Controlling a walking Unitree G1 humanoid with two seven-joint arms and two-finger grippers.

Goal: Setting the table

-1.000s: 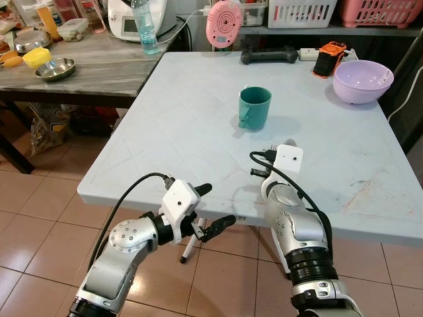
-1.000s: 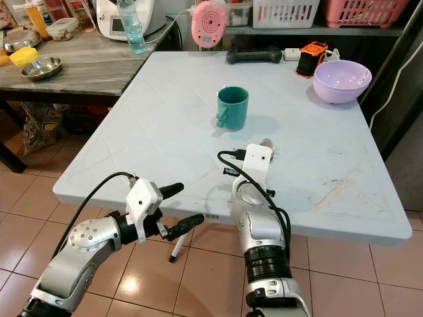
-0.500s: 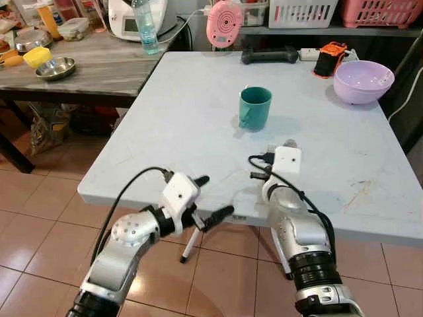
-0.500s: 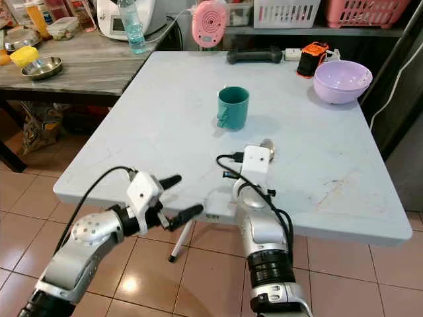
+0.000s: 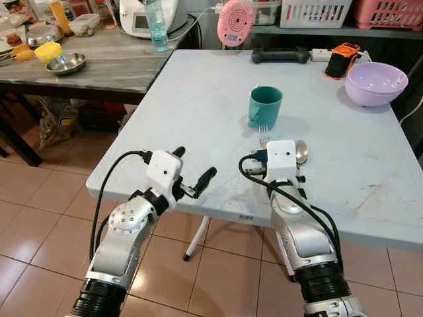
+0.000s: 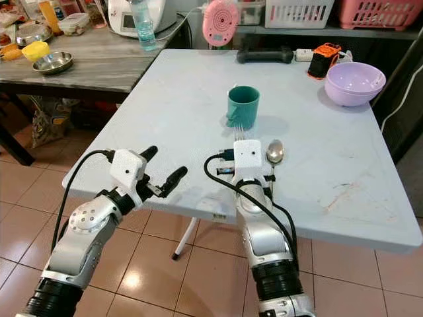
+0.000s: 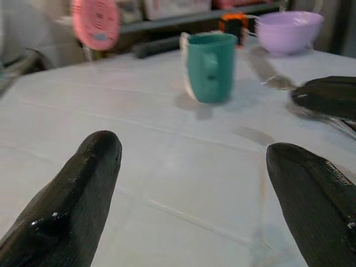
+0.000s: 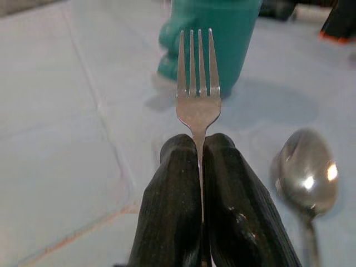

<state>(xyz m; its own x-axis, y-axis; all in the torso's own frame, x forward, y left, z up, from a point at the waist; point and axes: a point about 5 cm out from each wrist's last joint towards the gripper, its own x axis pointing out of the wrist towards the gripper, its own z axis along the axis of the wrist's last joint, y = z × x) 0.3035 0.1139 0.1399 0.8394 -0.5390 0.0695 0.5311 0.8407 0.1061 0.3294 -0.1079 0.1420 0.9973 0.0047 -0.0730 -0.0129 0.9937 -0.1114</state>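
Note:
My right gripper (image 8: 198, 146) is shut on the handle of a silver fork (image 8: 196, 78), held low over the pale blue table (image 5: 198, 86). The tines (image 5: 262, 139) point at a teal mug (image 5: 265, 106) standing just beyond them. A silver spoon (image 5: 301, 151) lies on the table right beside this gripper, on its right, bowl toward the mug. My left gripper (image 5: 194, 163) hangs open over the table's near left edge with nothing between its fingers; the left wrist view looks across the table to the mug (image 7: 208, 65).
A purple bowl (image 5: 376, 82), an orange-black device (image 5: 340, 61), a black dumbbell (image 5: 279, 56) and a pink round appliance (image 5: 236, 22) sit along the table's far side. A wooden side table (image 5: 112, 63) on the left carries a steel bowl (image 5: 69, 63) and a bottle (image 5: 157, 33).
The left gripper has risen a little and moved in over the table. The right gripper has lifted and tilted up, so the fork's tines now show. The camera has shifted too.

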